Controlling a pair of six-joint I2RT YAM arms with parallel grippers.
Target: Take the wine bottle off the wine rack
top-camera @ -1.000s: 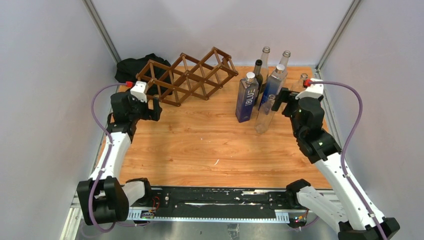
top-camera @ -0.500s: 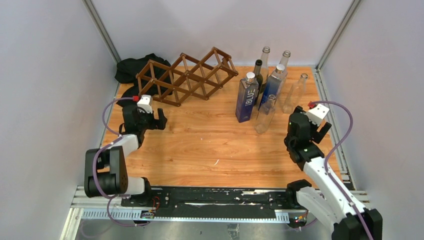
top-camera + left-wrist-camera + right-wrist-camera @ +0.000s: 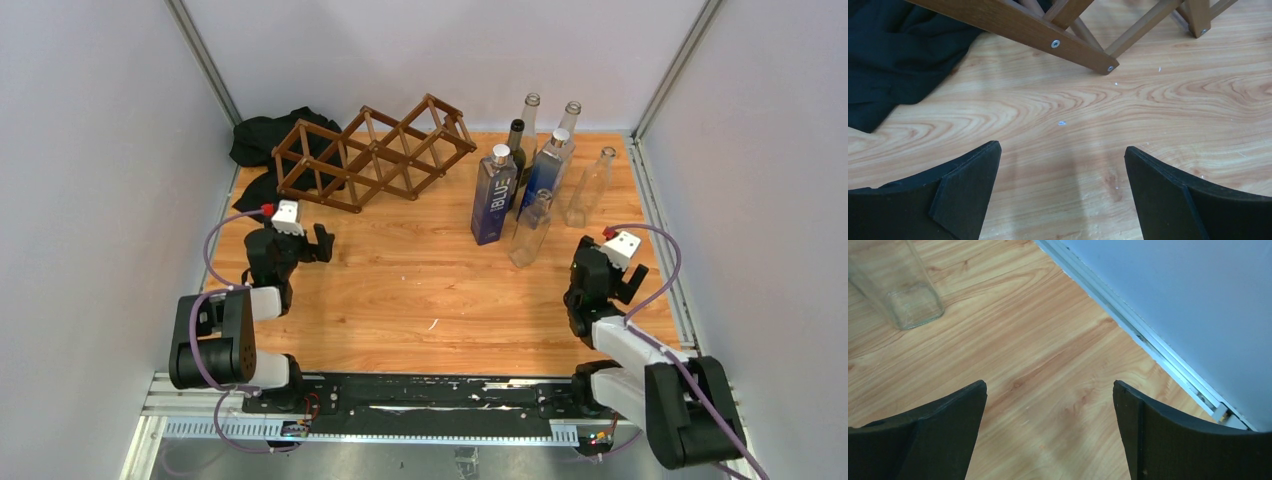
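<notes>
L fingers (image 3: 963,195), R fingers (image 3: 1168,435) released; wine rack (image 3: 372,152) at far-left edge, bottles (image 3: 495,195) prob. upright far right.

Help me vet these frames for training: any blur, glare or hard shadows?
Top view: sharp, even light, only soft shadows under the rack. Left wrist: wood grain crisp, faint shadow between the fingers. Right wrist: no glare, bottle cropped at the top-left corner.
</notes>
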